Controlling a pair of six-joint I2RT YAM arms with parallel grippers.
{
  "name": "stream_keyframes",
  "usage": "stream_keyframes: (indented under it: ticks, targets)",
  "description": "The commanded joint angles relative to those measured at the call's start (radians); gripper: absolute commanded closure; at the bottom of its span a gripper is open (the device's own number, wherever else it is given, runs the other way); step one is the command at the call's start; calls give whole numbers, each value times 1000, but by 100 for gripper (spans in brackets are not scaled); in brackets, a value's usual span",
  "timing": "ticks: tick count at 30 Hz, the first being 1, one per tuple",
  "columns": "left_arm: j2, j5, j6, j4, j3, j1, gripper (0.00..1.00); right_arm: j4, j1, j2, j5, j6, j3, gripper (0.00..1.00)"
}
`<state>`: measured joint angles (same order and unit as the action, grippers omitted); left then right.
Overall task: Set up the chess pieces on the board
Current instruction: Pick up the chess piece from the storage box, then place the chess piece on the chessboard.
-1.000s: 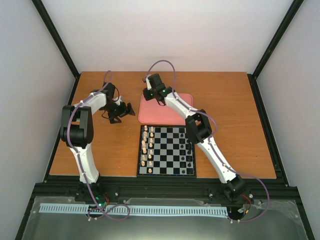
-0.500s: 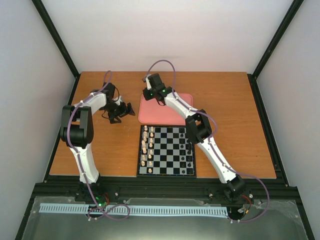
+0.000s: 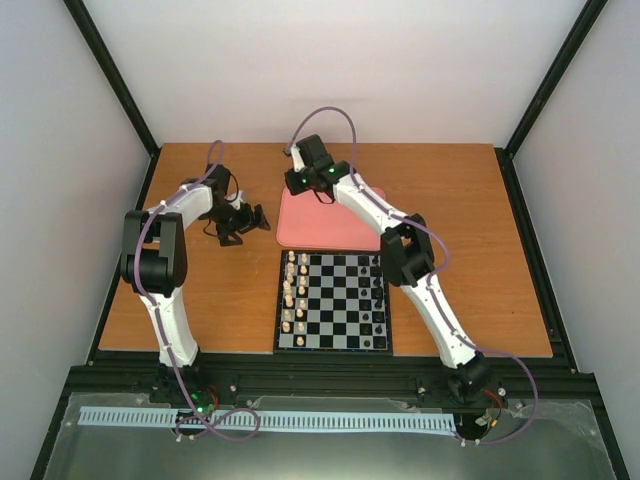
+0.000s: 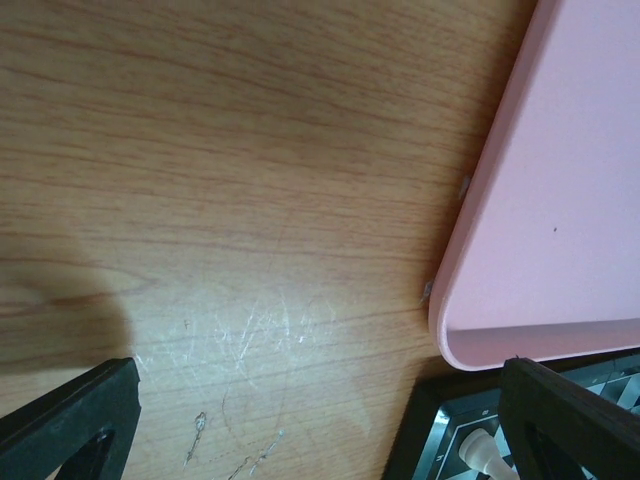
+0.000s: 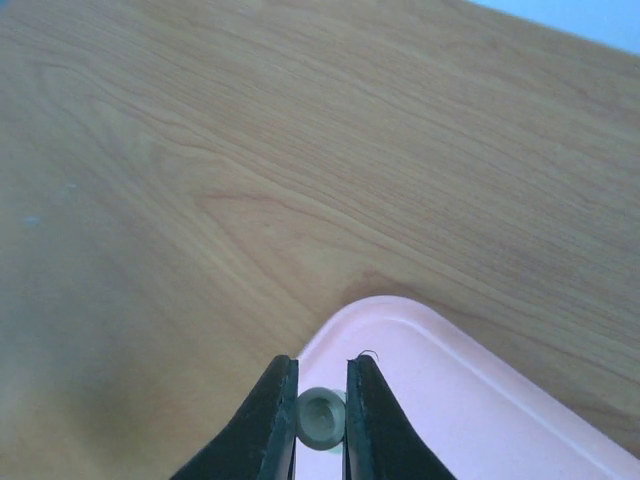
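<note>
The right fingers are closed on one pale cream chess piece above the far left corner of the pink tray; only the piece's round end shows, so its kind cannot be told. The other chess pieces stand in two files along the left edge of the board, with black pieces along its right edge partly under the right arm. The left fingers hang spread apart, holding nothing, over the bench just left of the tray.
</note>
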<state>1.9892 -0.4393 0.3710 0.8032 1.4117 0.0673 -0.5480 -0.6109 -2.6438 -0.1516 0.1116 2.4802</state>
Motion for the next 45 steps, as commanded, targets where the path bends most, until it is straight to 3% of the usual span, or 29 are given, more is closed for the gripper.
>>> stream_keyframes:
  ticks: [1,4,12,20,32,45]
  targets:
    - [17,-10,-5,4,46,-1,0,-51,-39,155,-47,-8,-66,97]
    - [17,-1,-9,8,48,-2,0,-78,-71,236,-49,-21,-175,97]
    - [34,10,-12,19,64,-5,0,70,-180,670,18,-10,-776,97]
    - [22,-12,-2,13,67,-3,0,75,-335,966,148,42,-1089,97]
    - [-29,20,-6,-3,32,-4,0,167,-628,1028,272,55,-1265,97]
    - [-54,61,-22,4,30,-2,0,379,-712,1046,231,118,-1464,97]
